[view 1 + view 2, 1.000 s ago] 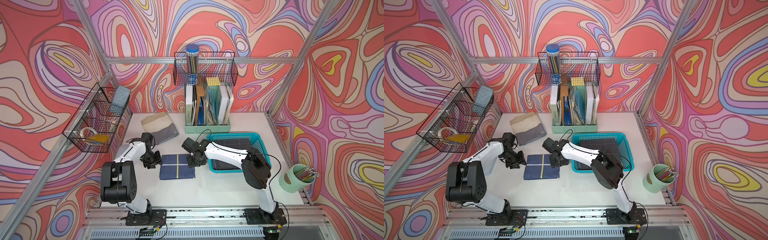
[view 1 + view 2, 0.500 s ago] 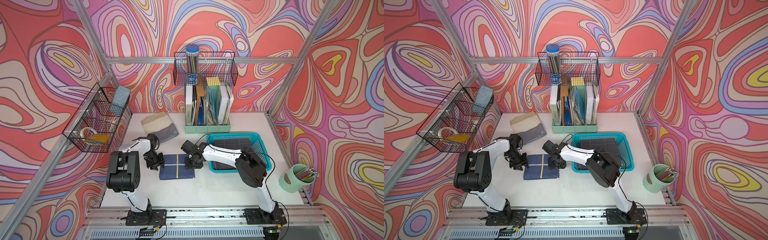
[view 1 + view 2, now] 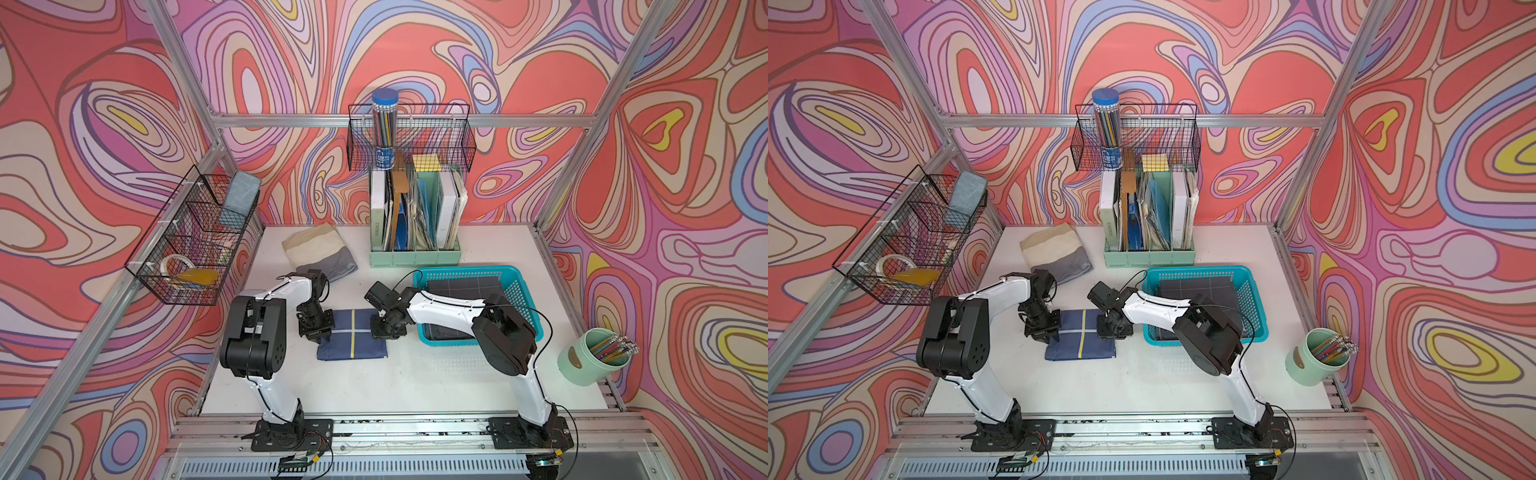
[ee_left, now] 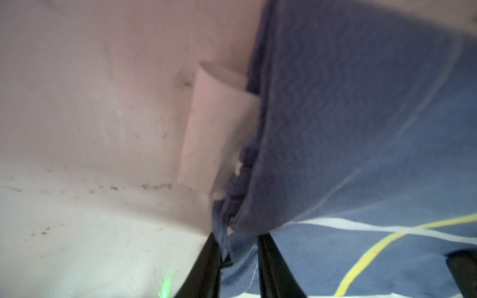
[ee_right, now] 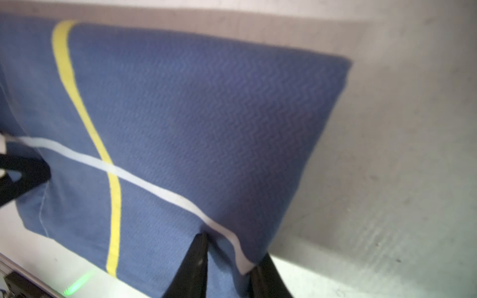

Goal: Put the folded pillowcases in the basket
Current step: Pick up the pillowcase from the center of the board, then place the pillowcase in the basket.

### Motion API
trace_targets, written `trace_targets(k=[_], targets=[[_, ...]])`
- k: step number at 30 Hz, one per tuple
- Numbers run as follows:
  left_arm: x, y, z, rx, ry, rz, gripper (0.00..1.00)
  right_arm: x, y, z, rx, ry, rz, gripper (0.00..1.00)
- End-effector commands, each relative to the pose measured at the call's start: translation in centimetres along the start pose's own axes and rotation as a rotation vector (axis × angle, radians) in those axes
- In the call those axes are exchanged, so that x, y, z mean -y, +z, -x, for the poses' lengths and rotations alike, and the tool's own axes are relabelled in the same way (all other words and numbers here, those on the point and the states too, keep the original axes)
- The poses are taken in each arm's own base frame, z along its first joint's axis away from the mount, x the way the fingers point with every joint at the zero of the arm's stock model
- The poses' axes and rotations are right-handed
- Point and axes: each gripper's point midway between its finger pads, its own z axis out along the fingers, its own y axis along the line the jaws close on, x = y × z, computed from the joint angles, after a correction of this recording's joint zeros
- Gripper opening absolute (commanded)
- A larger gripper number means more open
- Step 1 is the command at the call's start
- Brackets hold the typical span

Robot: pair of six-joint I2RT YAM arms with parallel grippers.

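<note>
Jaws just closed, we are gripping the folded pillowcase (image 3: 352, 343) with left end effector (image 3: 320, 334) and right end effector (image 3: 384, 330), lifting into the basket (image 3: 469, 271) next.

I'm seeing blue zigzag-weave pillowcase (image 3: 352, 340), yellow stripe crossing white stripe, lying beside turquoise basket (image 3: 521, 291); dark grey cloth (image 3: 461, 286) with pale grid lines showing inside basket.

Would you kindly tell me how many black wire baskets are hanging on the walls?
2: a wire basket on the left wall and a second wire basket on the back wall; none seems hidden.
</note>
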Motion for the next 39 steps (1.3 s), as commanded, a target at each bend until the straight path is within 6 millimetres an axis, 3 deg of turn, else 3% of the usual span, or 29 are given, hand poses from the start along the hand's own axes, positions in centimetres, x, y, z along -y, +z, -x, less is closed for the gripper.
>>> trace_targets(k=[1,5,7,11,14,21,29,32,34,39], targets=[[-0.8,2.1,-0.9,-0.080,-0.003,0.054,0.15,1.1,2.5,-1.8,-0.073,-0.003,-0.019,0.16],[-0.9,2.5,-1.1,-0.099,0.004,0.072,0.00,1.0,2.6,-1.7,-0.070,-0.013,-0.013,0.05],[-0.7,2.5,-1.2,-0.095,0.010,0.061,0.00,0.7,2.5,-1.6,-0.061,-0.017,0.004,0.00],[-0.1,1.2,-0.8,-0.037,0.010,0.027,0.00,0.4,1.6,-0.8,-0.008,-0.018,0.022,0.00],[0.7,-1.1,-0.5,0.046,0.001,-0.019,0.00,0.0,-0.1,-0.1,0.044,-0.031,0.025,0.00],[4.4,-8.9,-0.7,0.233,0.073,-0.077,0.00,-1.0,-6.1,1.9,0.177,-0.052,0.030,0.00],[7.6,-14.5,-1.3,0.346,0.132,-0.149,0.00,-0.4,-13.1,2.9,0.300,-0.042,-0.005,0.00],[9.9,-15.7,-1.5,0.373,0.165,-0.176,0.00,0.9,-16.3,3.0,0.360,-0.024,-0.045,0.00],[12.4,-15.9,-1.5,0.389,0.196,-0.201,0.00,2.8,-17.8,2.8,0.383,-0.004,-0.111,0.00],[20.7,-16.4,-1.7,0.405,0.312,-0.270,0.00,10.1,-20.6,1.9,0.414,0.109,-0.249,0.00]])
